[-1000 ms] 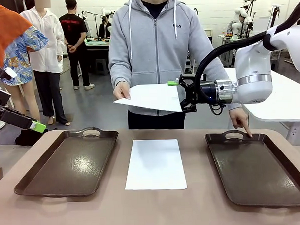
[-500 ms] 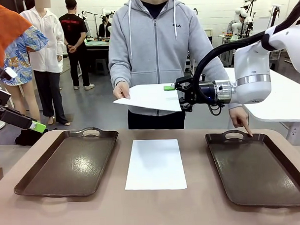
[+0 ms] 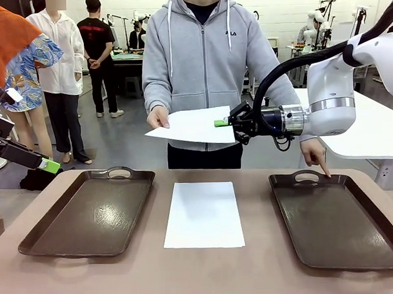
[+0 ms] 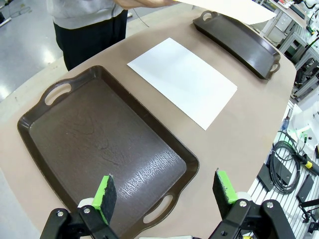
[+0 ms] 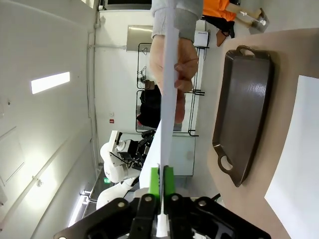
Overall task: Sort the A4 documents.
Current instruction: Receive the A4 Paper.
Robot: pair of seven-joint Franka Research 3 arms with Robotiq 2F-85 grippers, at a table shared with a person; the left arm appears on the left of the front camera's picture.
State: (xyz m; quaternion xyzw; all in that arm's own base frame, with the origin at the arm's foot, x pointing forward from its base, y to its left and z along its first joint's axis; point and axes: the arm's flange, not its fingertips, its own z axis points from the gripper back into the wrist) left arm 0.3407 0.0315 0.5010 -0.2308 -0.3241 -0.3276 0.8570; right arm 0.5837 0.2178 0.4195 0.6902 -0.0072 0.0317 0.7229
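Right gripper [image 3: 223, 123] clamped on 1 A4 document [image 3: 192, 126] — person's hand [image 3: 158, 117] held its opposite edge. Left gripper [image 4: 165, 189] gaped empty. Judged best: await release, then draw level.

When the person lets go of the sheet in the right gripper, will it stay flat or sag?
Likely it droops: the sheet is thin and the right gripper pinches only one edge, while the person's hand carries the other. It looks light, so the grip should hold.
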